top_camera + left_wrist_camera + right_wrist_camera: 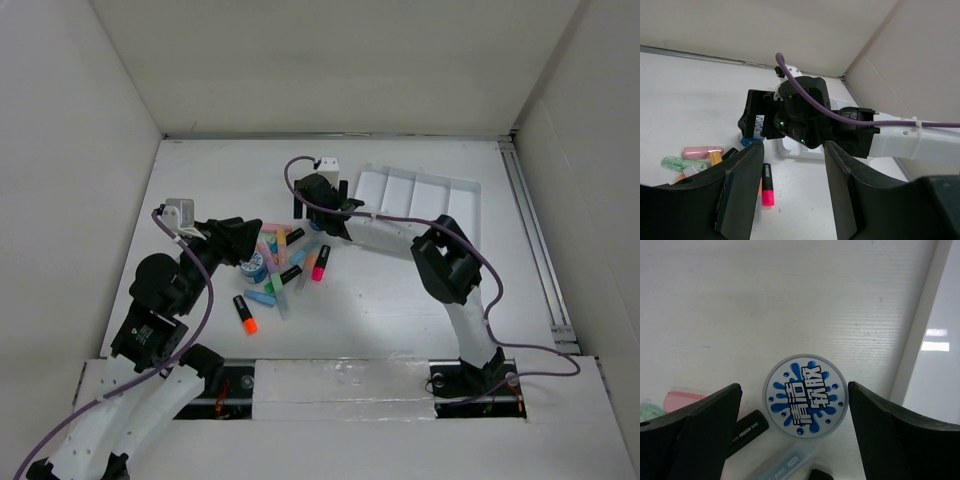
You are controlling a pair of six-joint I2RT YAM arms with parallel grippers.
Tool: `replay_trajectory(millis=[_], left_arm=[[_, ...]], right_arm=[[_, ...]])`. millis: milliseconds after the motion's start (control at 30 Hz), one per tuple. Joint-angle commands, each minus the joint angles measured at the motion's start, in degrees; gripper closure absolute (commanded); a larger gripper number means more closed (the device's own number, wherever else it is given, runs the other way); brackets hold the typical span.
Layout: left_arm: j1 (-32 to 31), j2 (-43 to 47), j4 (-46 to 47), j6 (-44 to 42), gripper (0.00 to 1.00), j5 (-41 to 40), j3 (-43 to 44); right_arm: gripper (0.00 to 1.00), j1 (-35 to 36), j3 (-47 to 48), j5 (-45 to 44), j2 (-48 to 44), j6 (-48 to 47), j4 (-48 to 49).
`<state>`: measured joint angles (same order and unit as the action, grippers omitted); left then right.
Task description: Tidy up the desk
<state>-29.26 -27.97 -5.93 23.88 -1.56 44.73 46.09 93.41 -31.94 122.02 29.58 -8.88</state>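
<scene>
1. The right pincer [793, 390] is spread wide above a round blue-and-white tin [804, 396], with one finger clear of it on either side.
2. The left pincer [794, 146] is spread too, beside a pile of highlighters [285, 262].
3. The white surface [400, 300] lies beneath both arms and reaches the walls. A compartmented tray [420, 190] sits far right.

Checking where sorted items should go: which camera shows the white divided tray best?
The top external view: the tray shows its row of compartments, one corner hidden by the right arm. The right wrist view catches only a glossy edge; the left wrist view, a small white piece under that arm.
</scene>
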Motion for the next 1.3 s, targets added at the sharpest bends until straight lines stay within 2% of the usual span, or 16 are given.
replay_trajectory(millis=[0,33,67,100,167,200,300,400,500,667,867,1100,1267], left_arm=[[-0.19,0.10,2.77,0.12,0.52,0.86,0.36],[-0.19,0.10,2.68,0.12,0.52,0.86,0.36],[-0.19,0.10,2.68,0.20,0.52,0.86,0.36],[-0.19,0.10,2.68,0.20,0.52,1.03,0.27],[-0.19,0.10,2.86,0.20,0.52,1.21,0.36],[-0.19,0.10,2.86,0.20,0.52,1.21,0.36],[-0.19,0.28,2.86,0.12,0.52,1.21,0.36],[-0.19,0.63,2.68,0.12,0.52,1.21,0.27],[-0.19,0.46,2.68,0.12,0.52,1.21,0.27],[-0.19,0.72,2.60,0.03,0.52,1.21,0.27],[-0.19,1.07,2.59,0.03,0.52,1.21,0.44],[-0.19,1.33,2.51,-0.06,0.52,1.21,0.36],[-0.19,1.33,2.33,-0.06,0.52,1.21,0.44]], right_arm=[[0.09,-0.38,4.41,0.13,2.26,-1.19,-1.40],[0.09,-0.38,4.94,-0.39,2.61,-1.19,-1.66],[0.14,-0.38,5.03,-0.66,2.87,-1.02,-1.66],[0.27,-0.38,5.12,-0.66,3.05,-1.02,-1.49],[0.34,-0.91,5.12,-0.75,2.96,-1.02,-1.22],[0.46,-0.91,5.21,-0.66,2.88,-0.93,-0.96],[0.45,-0.91,5.65,-0.66,2.26,-0.76,-1.13],[0.53,-0.91,6.09,-1.28,1.30,-0.23,-1.93],[0.54,-1.43,2.94,-1.55,-4.31,-0.31,0.87],[0.54,-7.83,-1.82,2.85,-14.59,-0.14,3.70],[0.54,-15.49,-6.12,5.49,-17.16,0.82,3.26],[0.56,-23.93,-5.34,7.87,-16.20,1.35,1.16],[0.56,-32.36,-11.48,6.81,-22.77,2.32,2.29]])
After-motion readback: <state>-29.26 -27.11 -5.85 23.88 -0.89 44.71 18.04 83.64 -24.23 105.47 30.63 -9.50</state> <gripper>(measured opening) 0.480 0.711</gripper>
